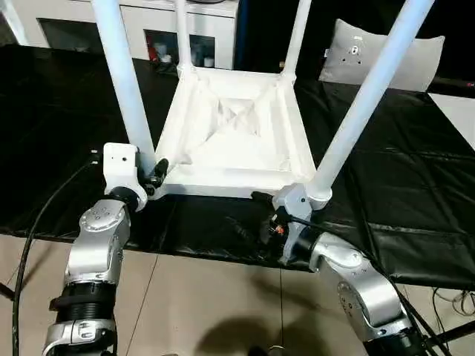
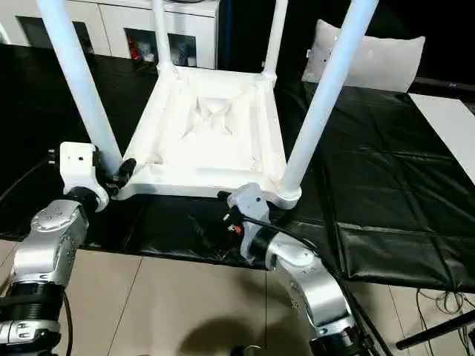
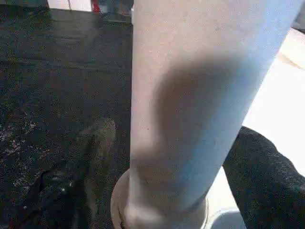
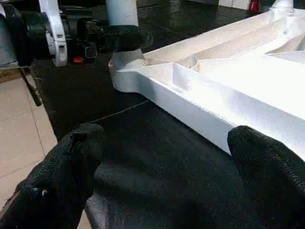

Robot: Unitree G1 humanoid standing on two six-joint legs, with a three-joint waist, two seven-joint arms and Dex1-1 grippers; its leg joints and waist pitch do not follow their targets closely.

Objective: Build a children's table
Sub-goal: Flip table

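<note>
The children's table (image 1: 230,126) lies upside down on the black-covered bench, ribbed underside up, with all four white legs standing up from its corners. My left gripper (image 1: 154,175) is at the base of the near-left leg (image 1: 126,81), one black finger (image 3: 267,186) on either side of it, partly open. Just in front of the top's near edge, beside the near-right leg (image 1: 367,96), my right gripper (image 4: 167,152) stands open over the black cover with nothing between its fingers.
The black cover (image 1: 59,111) ends just in front of the table, with tiled floor (image 1: 200,297) below. White cabinets (image 1: 185,22) stand behind, a grey cushion (image 1: 378,55) at the back right, a flat white board (image 1: 460,111) at the right edge. Cables trail from both arms.
</note>
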